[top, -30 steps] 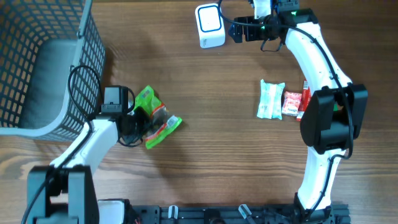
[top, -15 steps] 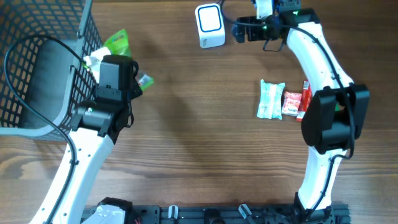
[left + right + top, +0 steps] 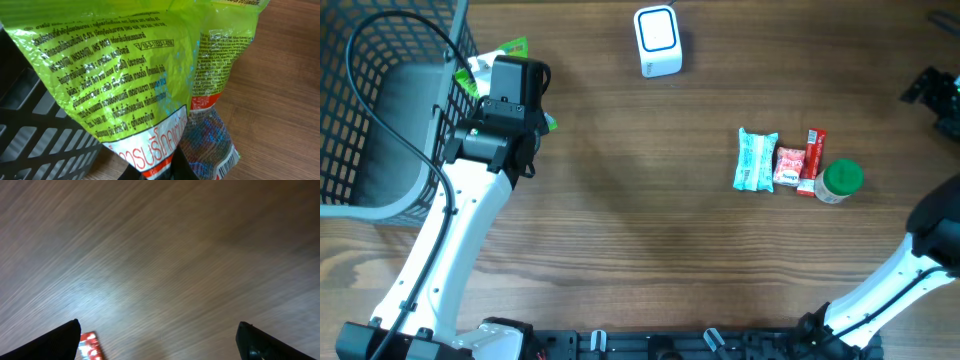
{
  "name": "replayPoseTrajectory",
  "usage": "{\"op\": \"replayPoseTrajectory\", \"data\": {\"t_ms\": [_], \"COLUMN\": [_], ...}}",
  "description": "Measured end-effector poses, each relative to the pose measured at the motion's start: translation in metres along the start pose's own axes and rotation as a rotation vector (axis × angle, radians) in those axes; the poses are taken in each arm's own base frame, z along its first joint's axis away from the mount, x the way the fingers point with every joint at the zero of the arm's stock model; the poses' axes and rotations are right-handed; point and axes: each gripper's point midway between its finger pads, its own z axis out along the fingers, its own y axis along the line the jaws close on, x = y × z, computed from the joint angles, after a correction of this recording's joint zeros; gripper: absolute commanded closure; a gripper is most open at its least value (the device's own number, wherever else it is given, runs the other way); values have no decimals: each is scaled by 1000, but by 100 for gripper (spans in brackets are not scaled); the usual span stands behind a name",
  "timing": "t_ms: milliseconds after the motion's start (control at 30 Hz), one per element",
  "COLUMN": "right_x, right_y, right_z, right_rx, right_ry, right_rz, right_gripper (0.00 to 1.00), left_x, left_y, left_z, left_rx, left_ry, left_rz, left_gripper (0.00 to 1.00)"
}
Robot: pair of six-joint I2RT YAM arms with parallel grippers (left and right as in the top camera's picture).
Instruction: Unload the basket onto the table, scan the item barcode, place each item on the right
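We record, toward the middle of the counter (image 3: 650, 250) on its right-hand side, a row of four goods lying close together. They are a pale blue packet (image 3: 755, 160), a small red packet (image 3: 788, 165) just beside it, a narrow red stick pack (image 3: 812, 158) and a green-lidded jar (image 3: 838, 180) at the row's right end.

Further back, at the counter's right edge, the right claw (image 3: 935, 100) hangs well apart from that row. Its wrist view shows both fingertips (image 3: 55, 340) spread wide with nothing between them, over blurred wood.

On the left side, the left claw (image 3: 508, 75) is clenched on the green packet (image 3: 125, 75), held up just beside the right wall of the wire basket (image 3: 468, 30) at the far left corner. In the left wrist view the crumpled packet fills most of the frame, with a barcode (image 3: 227, 160) showing at its lower end.

At the far edge, near the middle, stands the white scanner (image 3: 657, 40), well apart from the packet
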Motion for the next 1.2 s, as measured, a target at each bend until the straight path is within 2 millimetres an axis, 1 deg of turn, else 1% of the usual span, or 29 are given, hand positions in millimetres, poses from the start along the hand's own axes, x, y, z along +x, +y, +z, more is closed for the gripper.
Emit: {"op": "replayPoseTrajectory", "data": {"t_ms": [33,100,167,233,300,333,367,400,433,467,533,567,633,667,733,767,800,833,867,900,1000,1033,1133,1167,1200], "right_x": [-9,-20,-31,-38,-43,-43,-43,-43,-43,-44,-43,-43,-44,-44,-44,-44,-44,-43,-44,-43,-44,-43,-44,-44,-44], "right_y": [-10,-20,-22,-20,-19,-19,-19,-19,-19,-19,-19,-19,-19,-19,-19,-19,-19,-19,-19,-19,-19,-19,-19,-19,-19], "right_z": [-2,-5,-6,-7,-8,-8,-9,-9,-9,-9,-9,-9,-9,-9,-9,-9,-9,-9,-9,-9,-9,-9,-9,-9,-9], "right_rx": [6,13,14,12,10,10,10,10,10,10,10,10,10,10,10,10,10,10,10,10,10,10,10,10,10], "right_ry": [-34,-80,-124,-152,-173,-174,-175,-175,-175,-176,-176,-176,-176,-176,-176,-176,-176,-176,-176,-176,-176,-176,-176,-176,-178], "right_rz": [15,28,23,16,11,11,11,11,11,11,11,11,11,11,11,11,11,11,11,11,11,11,11,11,11], "right_gripper": [0,0,0,0,0,0,0,0,0,1,0,0,0,0,0,0,0,0,0,0,0,0,0,0,0], "left_x": [0,0,0,-2,-9,-20,-22,-19,-17,5,34,58,96,122,175,190,194,191,189,188,186,185,182,183,189], "left_y": [0,-1,-2,-3,-9,-19,-25,-32,-35,-47,-56,-66,-86,-97,-108,-109,-111,-112,-112,-111,-106,-101,-105,-106,-107], "left_z": [0,0,-2,-9,-19,-30,-34,-40,-41,-41,-35,-26,-5,11,37,45,49,51,53,53,53,55,61,65,72], "left_rx": [0,2,-9,-58,-82,-86,-82,-76,-70,11,101,163,235,263,285,289,298,315,324,333,366,369,395,400,411], "left_ry": [1,0,-11,-48,-94,-155,-171,-178,-175,-90,56,174,322,396,548,593,615,617,619,630,657,668,625,610,585], "left_rz": [0,2,12,52,134,192,213,248,259,262,203,144,86,73,70,61,43,14,-3,-10,3,-4,17,18,19], "left_gripper": [96,96,96,96,96,96,96,96,96,96,96,96,96,96,95,79,58,49,20,14,13,13,14,18,25]}}
